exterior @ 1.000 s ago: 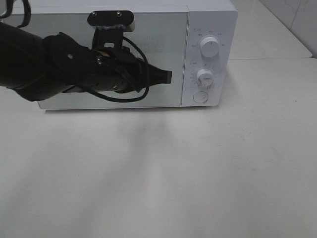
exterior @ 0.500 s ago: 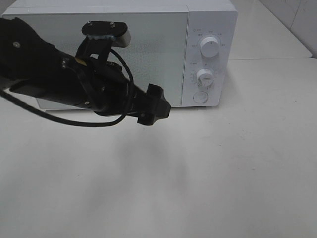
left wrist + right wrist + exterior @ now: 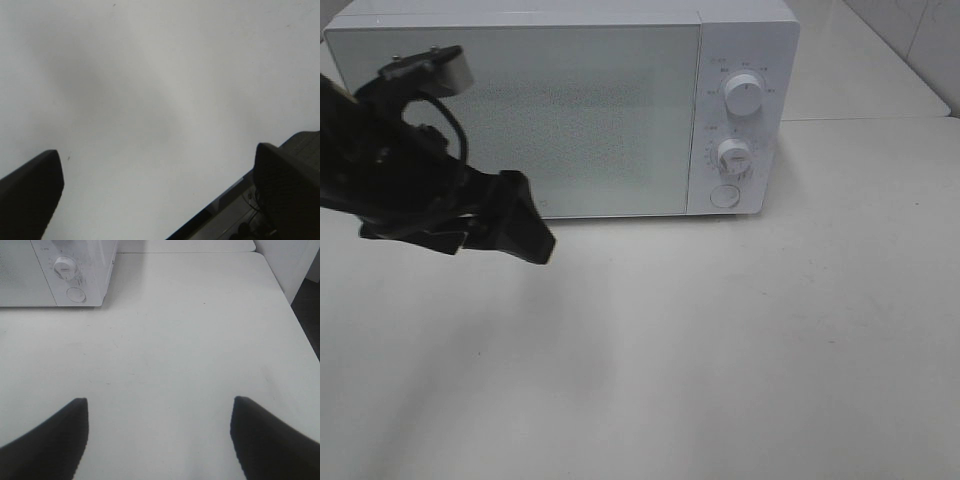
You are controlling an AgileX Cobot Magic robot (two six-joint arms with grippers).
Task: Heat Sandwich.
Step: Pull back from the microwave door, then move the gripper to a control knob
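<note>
In the exterior high view, the white microwave [image 3: 560, 120] fills the upper part of the frame with its door shut. The left gripper [image 3: 520, 228] hangs at left centre, low before the door's lower left corner, over the table [image 3: 720, 350]. The sandwich appears nowhere. It may sit behind the frosted door, which hides the inside. If so, heating probably calls for a turn of the lower knob [image 3: 733, 155] on the panel at upper right, gripped squarely and turned slowly. The right arm is outside this frame.

In the left wrist view, the left gripper [image 3: 157, 155] has its fingers spread wide, with only bare tabletop between them.

In the right wrist view, the right gripper [image 3: 160, 401] is likewise parted and empty. The microwave's control panel [image 3: 75, 275] lies well beyond it, cut off by the frame edge.
</note>
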